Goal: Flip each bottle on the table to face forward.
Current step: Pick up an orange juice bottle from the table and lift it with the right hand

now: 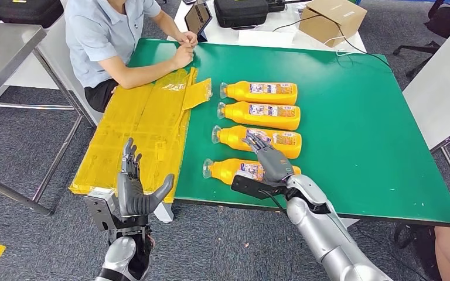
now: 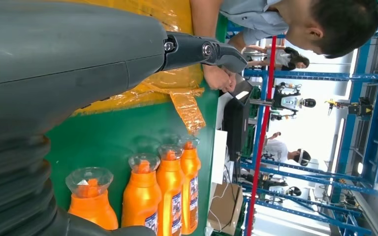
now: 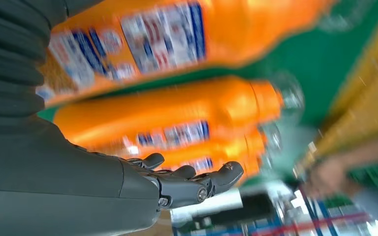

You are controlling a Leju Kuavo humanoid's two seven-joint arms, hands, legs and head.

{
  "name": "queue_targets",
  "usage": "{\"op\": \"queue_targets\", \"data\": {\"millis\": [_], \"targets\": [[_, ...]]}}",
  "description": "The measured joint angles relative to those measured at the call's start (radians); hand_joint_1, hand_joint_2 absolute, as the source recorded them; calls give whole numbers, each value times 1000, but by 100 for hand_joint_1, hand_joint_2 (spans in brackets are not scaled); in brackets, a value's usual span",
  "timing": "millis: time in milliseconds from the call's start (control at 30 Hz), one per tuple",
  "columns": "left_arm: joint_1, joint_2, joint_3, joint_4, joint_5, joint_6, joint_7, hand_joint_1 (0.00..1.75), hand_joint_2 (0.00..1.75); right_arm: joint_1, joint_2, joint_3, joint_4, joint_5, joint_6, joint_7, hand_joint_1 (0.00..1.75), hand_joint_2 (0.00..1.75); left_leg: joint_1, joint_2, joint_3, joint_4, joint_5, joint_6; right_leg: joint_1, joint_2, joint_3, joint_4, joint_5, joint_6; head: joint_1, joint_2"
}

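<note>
Four orange bottles lie in a row on the green table [image 1: 351, 117], with their clear caps pointing left. From far to near they are the first [image 1: 261, 92], the second [image 1: 261, 115], the third [image 1: 234, 137] and the nearest [image 1: 225, 170]. My right hand [image 1: 268, 159] is over the nearest bottle, its fingers spread and stretched toward the third bottle's label. In the right wrist view its fingers [image 3: 197, 184] hold nothing, and the blurred nearest bottle [image 3: 177, 39] is close by. My left hand [image 1: 133, 187] is raised with its fingers apart, empty, off the table's front left corner. The left wrist view shows the caps in a row [image 2: 141, 162].
A crumpled yellow plastic sheet [image 1: 146, 129] covers the table's left end. A person [image 1: 111, 41] sits there with forearms on the table. A tablet [image 1: 198, 17], a black case [image 1: 240, 12] and a cardboard box [image 1: 332, 20] stand behind. Another table [image 1: 439, 88] stands to the right.
</note>
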State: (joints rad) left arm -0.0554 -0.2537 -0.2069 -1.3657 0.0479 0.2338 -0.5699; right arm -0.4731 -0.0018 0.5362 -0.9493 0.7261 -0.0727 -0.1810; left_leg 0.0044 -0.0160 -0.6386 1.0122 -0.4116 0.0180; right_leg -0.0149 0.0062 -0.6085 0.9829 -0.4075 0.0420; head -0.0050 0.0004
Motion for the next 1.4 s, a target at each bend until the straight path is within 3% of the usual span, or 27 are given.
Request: {"op": "queue_targets", "data": {"millis": [333,667,1400], "targets": [[4,0,12,-1,-4,13,0,0,175,-44,0,57,98,20,30,85,0,175,0,0,0,0,0,0,0,0,0,0,0,0,0,0],[31,0,34,-27,-15,29,1,0,175,-68,-14,105,132,171,-4,232,0,175,0,0,0,0,0,0,0,0,0,0,0,0,0,0],[50,0,74,-46,-16,20,1,0,175,-68,-69,155,95,188,53,233,0,175,0,0,0,0,0,0,0,0,0,0,0,0,0,0]]}}
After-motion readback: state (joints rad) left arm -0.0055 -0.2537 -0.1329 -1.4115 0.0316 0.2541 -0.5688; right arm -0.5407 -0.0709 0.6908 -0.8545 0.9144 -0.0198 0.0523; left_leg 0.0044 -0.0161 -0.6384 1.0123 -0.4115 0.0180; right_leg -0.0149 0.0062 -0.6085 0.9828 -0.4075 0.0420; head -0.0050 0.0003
